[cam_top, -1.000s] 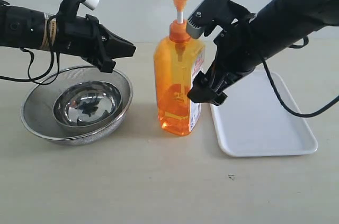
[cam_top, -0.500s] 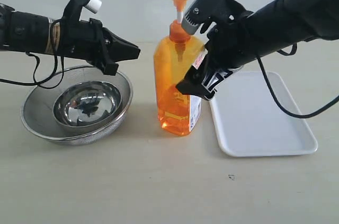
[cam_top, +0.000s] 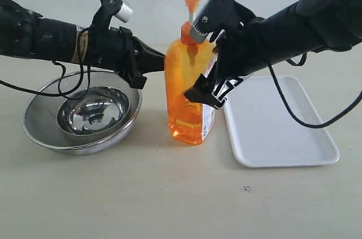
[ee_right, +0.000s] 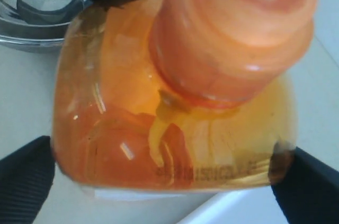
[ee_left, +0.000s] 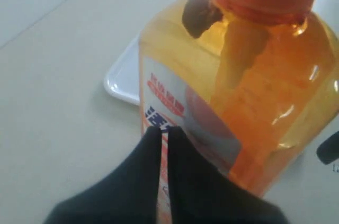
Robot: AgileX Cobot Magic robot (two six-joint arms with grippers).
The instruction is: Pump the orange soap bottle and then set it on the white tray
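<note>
1 orange soap bottle (cam_top: 189, 98) | right gripper (ee_right: 167, 184) astride (wide) | white tray (cam_top: 274, 129) beside

The exterior view faces the table (cam_top: 169, 194) from the front, slightly above, at middle distance. It is wide enough for both arms, the strainer bowl (cam_top: 39, 131), the orange soap bottle (cam_top: 189, 92) and the white tray (cam_top: 283, 137). The left wrist view looks along the left hand (ee_left: 163, 131), its fingers pressed together, very near the bottle's label, a tray corner beyond. The right wrist view looks down close on the bottle's collar, the right hand (ee_right: 167, 181) spread to either side. All three views share the bottle.
</note>
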